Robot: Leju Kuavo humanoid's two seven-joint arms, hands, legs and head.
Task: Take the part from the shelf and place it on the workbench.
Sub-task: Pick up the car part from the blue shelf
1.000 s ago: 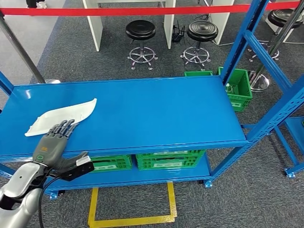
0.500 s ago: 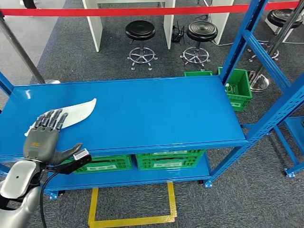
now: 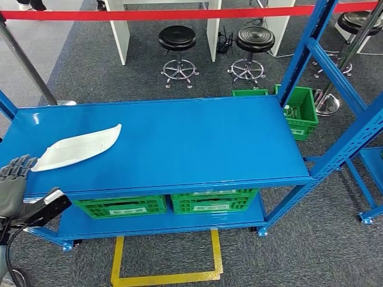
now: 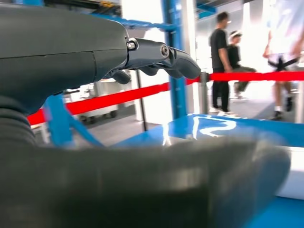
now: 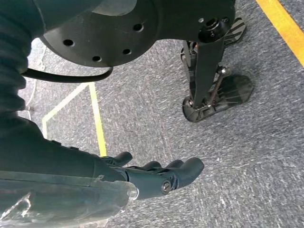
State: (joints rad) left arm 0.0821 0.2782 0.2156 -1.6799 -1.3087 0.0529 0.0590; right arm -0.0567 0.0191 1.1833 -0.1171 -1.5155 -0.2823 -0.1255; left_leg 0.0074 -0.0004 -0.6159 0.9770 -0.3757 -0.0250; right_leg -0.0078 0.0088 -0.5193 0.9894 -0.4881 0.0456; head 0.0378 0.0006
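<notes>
Spreading loosely with nothing between them, the fingers (image 3: 18,162) of my left hand (image 3: 11,185) sit at the 8 o'clock edge of my head view, off the front left corner of the blue workbench (image 3: 190,140) and apart from the part (image 3: 78,146). That part, a long white curved piece, lies flat on the bench top at about 9 o'clock, just beyond my fingertips and not touching them. In the left wrist view the same fingers (image 4: 168,54) reach out over the bench with a red barrier tape (image 4: 118,97) and people (image 4: 222,61) standing past it. My right hand (image 5: 150,175) hangs over grey carpet, its fingers (image 5: 186,168) stretched out and holding nothing, beside yellow floor tape (image 5: 97,118). Under the bench top, green crates (image 3: 167,203) sit on the lower shelf; two black stools (image 3: 214,45) stand at 12 o'clock and a green bin (image 3: 298,110) at 2 o'clock.
</notes>
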